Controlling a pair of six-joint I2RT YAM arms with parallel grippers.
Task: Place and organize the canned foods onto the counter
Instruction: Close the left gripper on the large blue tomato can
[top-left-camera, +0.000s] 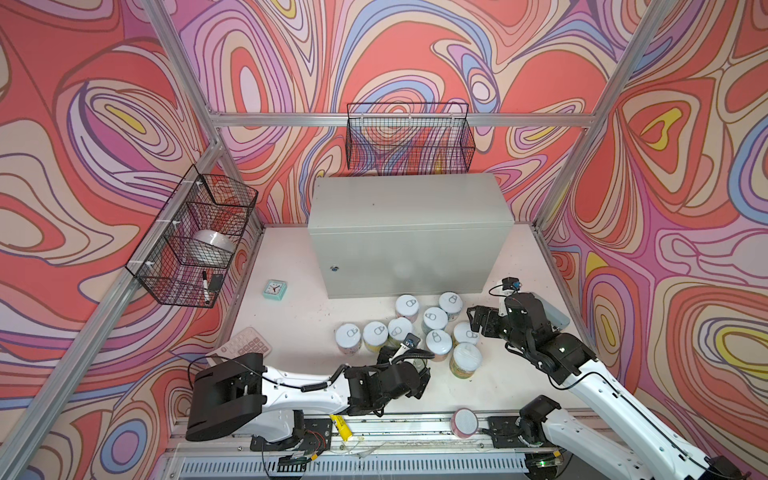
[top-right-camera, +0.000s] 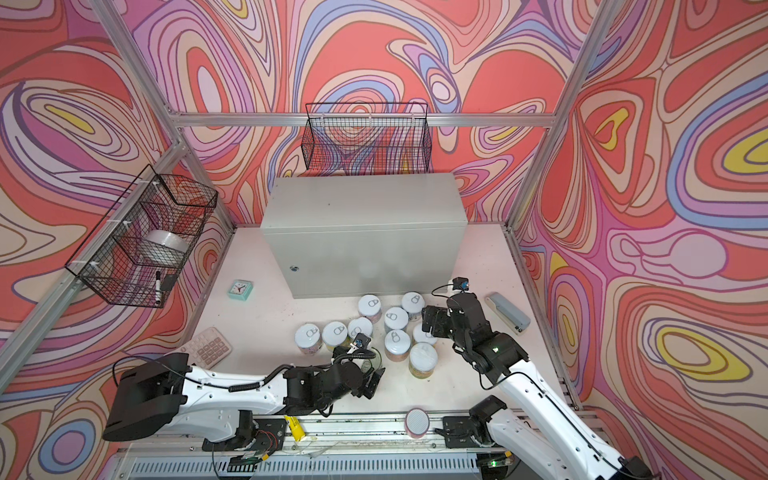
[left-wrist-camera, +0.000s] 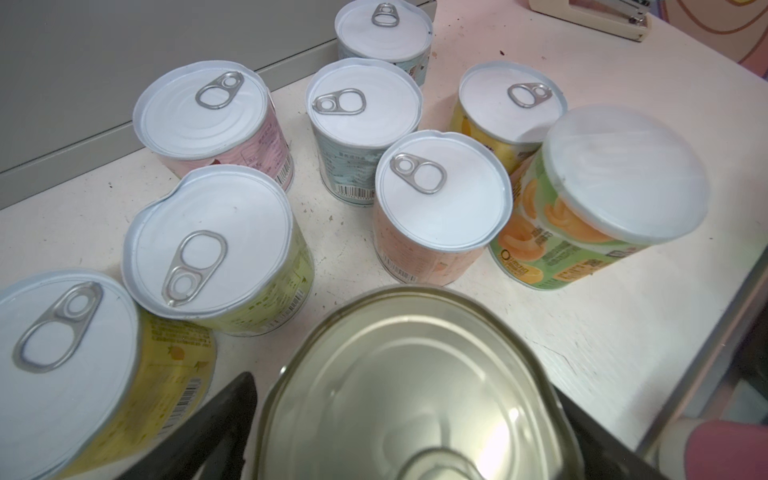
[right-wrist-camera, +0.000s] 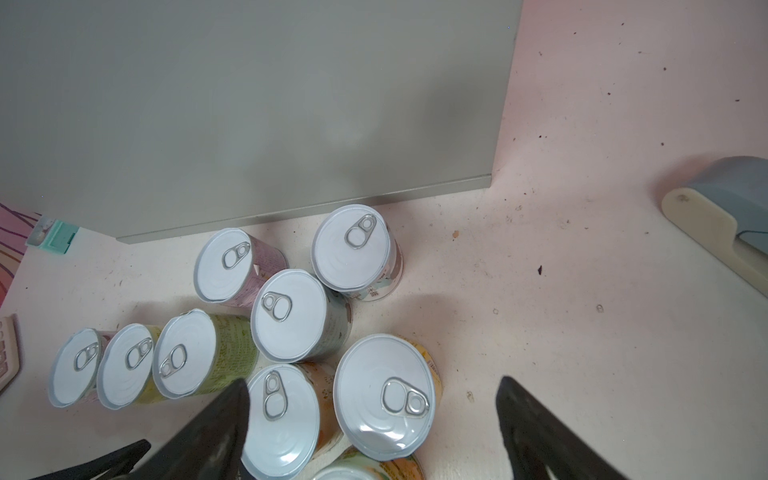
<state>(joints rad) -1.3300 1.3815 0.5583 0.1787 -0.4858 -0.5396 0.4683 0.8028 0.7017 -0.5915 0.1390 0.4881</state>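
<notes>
Several canned foods stand in a cluster (top-left-camera: 435, 318) on the table in front of the counter (top-left-camera: 407, 208), a light-grey metal box whose flat top is bare. My left gripper (left-wrist-camera: 403, 390) is open, its fingers on either side of a bare-metal-topped can (left-wrist-camera: 415, 395) at the near edge of the cluster; in a top view this can (top-right-camera: 372, 361) shows partly under the wrist. My right gripper (right-wrist-camera: 374, 386) hangs open above the right side of the cluster, with a yellow-labelled can (right-wrist-camera: 384, 395) and an orange-labelled one (right-wrist-camera: 282, 415) below its gap. A green-labelled can (top-left-camera: 466, 359) has a plain plastic lid.
A mint clock (top-left-camera: 274, 289) and a pink calculator (top-left-camera: 245, 345) lie left of the cans, a stapler (top-right-camera: 509, 311) to their right. A pink cylinder (top-left-camera: 465, 422) and a yellow tube (top-left-camera: 340, 426) sit on the front rail. Wire baskets (top-left-camera: 409, 137) (top-left-camera: 191, 232) hang on the walls.
</notes>
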